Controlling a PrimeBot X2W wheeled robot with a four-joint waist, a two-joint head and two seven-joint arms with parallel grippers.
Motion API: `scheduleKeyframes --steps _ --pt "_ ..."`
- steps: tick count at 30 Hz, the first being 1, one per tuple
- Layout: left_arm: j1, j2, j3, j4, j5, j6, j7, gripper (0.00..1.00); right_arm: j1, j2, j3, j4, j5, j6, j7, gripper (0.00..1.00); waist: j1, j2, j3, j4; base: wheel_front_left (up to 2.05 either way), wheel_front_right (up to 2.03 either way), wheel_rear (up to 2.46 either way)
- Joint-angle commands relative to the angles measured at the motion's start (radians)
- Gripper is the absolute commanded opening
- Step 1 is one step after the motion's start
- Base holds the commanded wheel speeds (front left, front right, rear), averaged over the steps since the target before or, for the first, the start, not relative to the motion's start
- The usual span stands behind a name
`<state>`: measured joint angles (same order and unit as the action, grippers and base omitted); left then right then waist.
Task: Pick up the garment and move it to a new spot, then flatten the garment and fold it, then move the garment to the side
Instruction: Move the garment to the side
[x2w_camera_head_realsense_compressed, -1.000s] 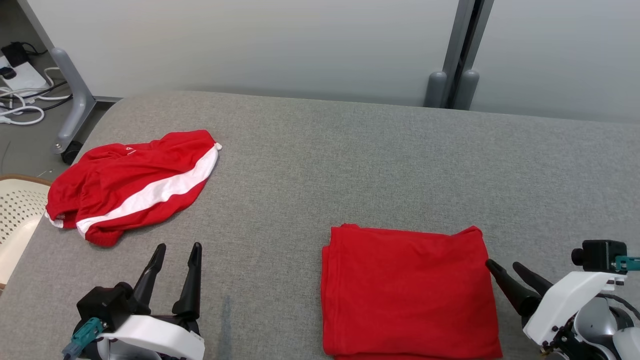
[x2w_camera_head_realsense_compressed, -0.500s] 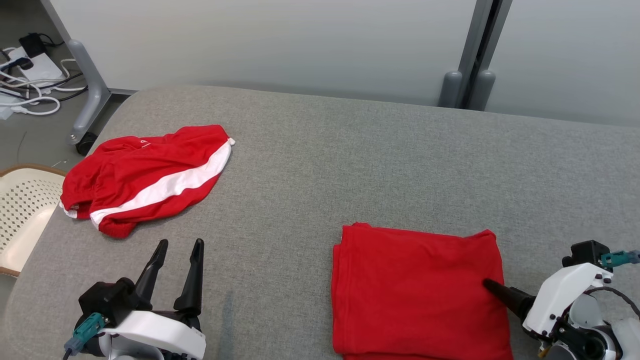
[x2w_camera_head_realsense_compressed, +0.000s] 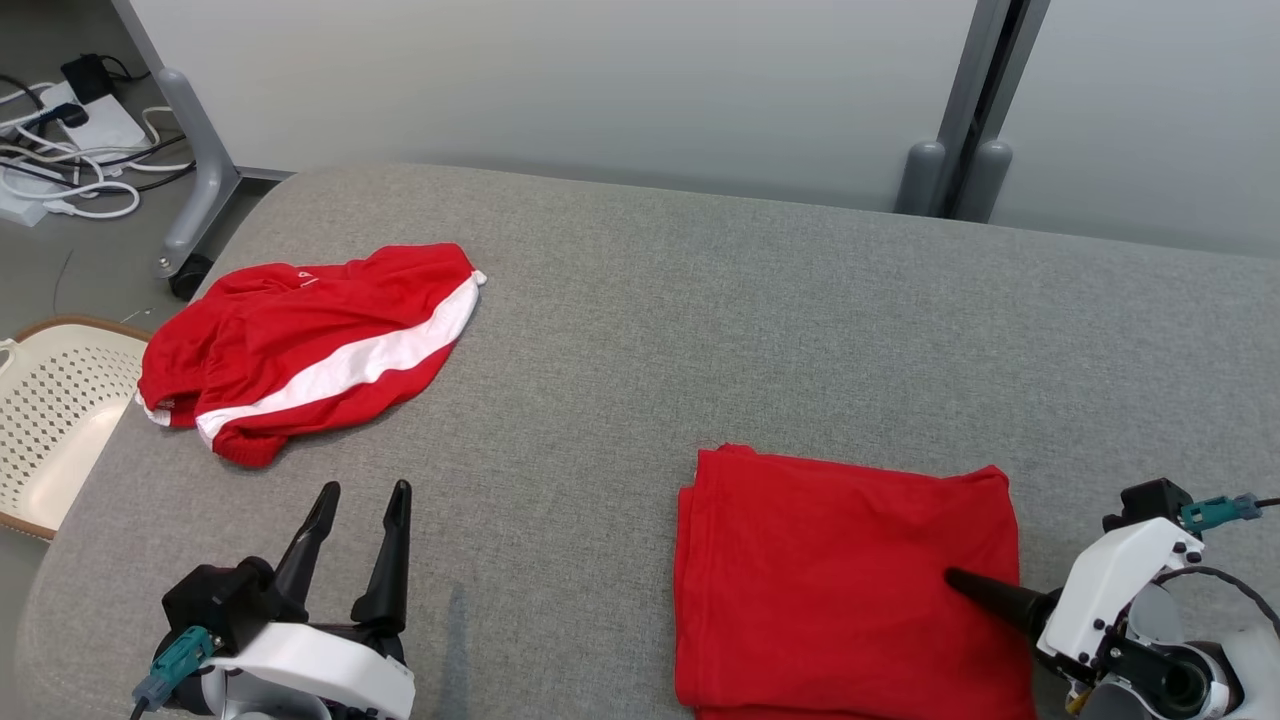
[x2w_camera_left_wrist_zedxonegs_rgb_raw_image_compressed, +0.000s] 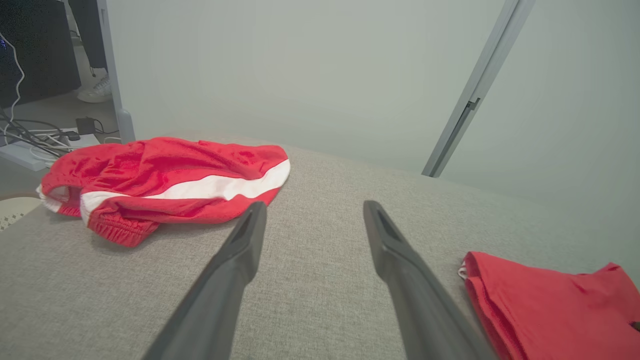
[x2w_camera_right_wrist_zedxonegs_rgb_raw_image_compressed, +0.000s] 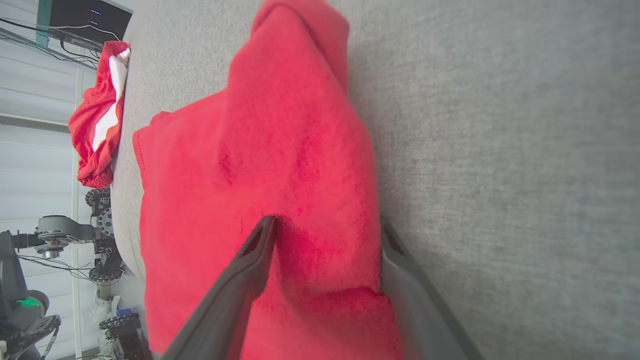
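Right pincer (x2w_camera_right_wrist_zedxonegs_rgb_raw_image_compressed: 326, 224) straddles the folded red garment's (x2w_camera_head_realsense_compressed: 840, 570) edge.
Its jaws stand wide: one finger lies on the cloth, the other is half hidden beside it. The garment lies at the counter's (x2w_camera_head_realsense_compressed: 700, 320) near right. The left pincer (x2w_camera_head_realsense_compressed: 364, 489) gapes, holding nothing.

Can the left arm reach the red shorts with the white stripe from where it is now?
Probably yes: only bare grey table lies between the open left fingers and the shorts.

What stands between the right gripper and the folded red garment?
Nothing visible does. The right gripper is at the folded red garment, its open fingers straddling the cloth's right edge.
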<state>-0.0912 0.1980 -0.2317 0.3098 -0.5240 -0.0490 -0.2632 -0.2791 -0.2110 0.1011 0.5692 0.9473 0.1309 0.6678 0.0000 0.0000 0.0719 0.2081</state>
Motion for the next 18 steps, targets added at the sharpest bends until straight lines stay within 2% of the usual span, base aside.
scheduleKeyframes --steps 1,12,18 --pt "-0.019 0.0 0.002 0.002 -0.003 0.0 -0.001 1.0 0.01 0.003 0.008 0.005 0.005 0.0 -0.004 0.0 0.0 0.0 -0.002 -0.001 0.0 0.0 0.0" --pt "-0.016 -0.003 0.009 -0.008 0.002 0.0 -0.001 1.0 -0.037 -0.052 0.062 -0.075 0.006 0.0 -0.05 0.0 0.0 0.0 0.004 -0.021 0.0 0.0 0.0" --pt "-0.031 -0.009 0.009 -0.03 0.023 -0.007 -0.001 1.0 -0.121 -0.131 0.128 -0.121 -0.038 0.0 -0.124 0.0 0.0 0.0 0.028 -0.062 0.0 0.0 0.0"
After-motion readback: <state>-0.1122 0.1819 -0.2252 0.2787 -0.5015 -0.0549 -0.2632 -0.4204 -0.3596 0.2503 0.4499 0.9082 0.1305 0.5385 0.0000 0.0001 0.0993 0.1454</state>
